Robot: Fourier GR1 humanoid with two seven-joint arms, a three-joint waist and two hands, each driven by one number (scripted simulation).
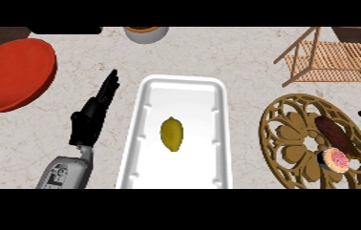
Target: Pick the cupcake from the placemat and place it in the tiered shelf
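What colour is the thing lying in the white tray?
Yellow. The lemon shows best in the head view, mid tray.

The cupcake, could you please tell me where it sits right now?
In the head view, the cupcake sits at the lower right on the gold placemat, just below a brown sausage-like item.

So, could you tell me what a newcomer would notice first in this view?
Probably the long white tray at the counter's centre, holding a yellow lemon. Next, the round gold openwork placemat at right, carrying the pink-frosted cupcake at its right edge, with the wooden tiered shelf above. The black left hand lies open left of the tray.
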